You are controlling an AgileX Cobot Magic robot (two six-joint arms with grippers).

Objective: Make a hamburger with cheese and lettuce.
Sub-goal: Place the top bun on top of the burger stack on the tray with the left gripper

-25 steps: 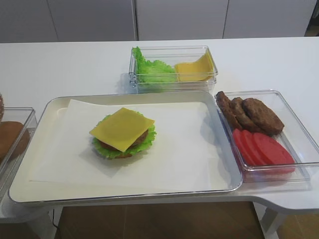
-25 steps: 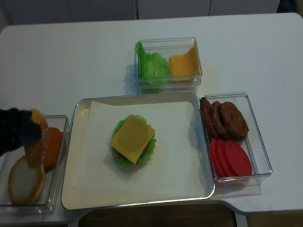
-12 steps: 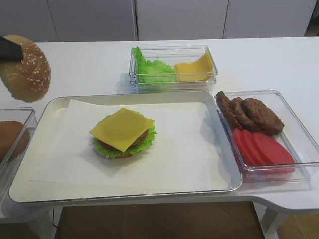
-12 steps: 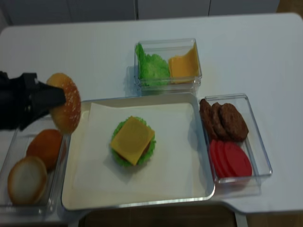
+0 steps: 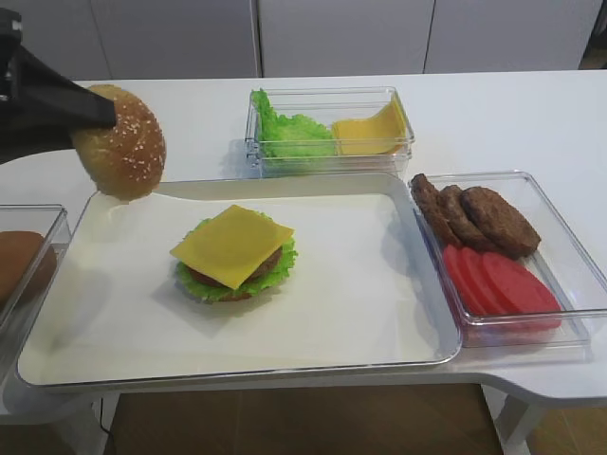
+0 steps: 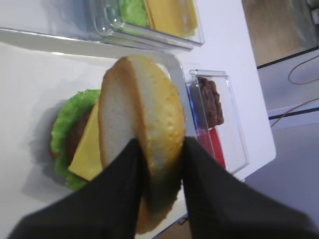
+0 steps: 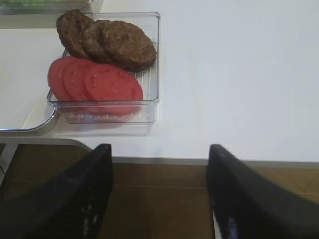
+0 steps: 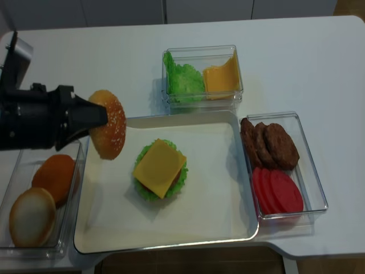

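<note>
On the white tray (image 5: pixel 379 353) sits the open hamburger stack: frilly green lettuce (image 5: pixel 211 286), a brown patty, and the square yellow cheese (image 5: pixel 232 245) on top. My left gripper (image 5: pixel 100 111) is shut on a sesame-seeded bun top (image 5: pixel 121 144), held on edge in the air above the tray's back-left corner, to the left of the stack. In the left wrist view the bun (image 6: pixel 144 119) stands between the black fingers, with the cheese (image 6: pixel 85 155) and lettuce (image 6: pixel 67 117) beyond it. My right gripper (image 7: pixel 159 164) hangs open and empty past the table's front edge.
A clear box (image 5: pixel 327 128) at the back holds a lettuce bunch and stacked cheese slices. A box (image 5: pixel 493 248) to the right of the tray holds patties and red tomato slices. A box (image 8: pixel 40 194) to the left of the tray holds bun halves.
My left gripper has lifted the sesame bun out of the left box and carried it rightward to the tray's left edge. The stack has not moved.
</note>
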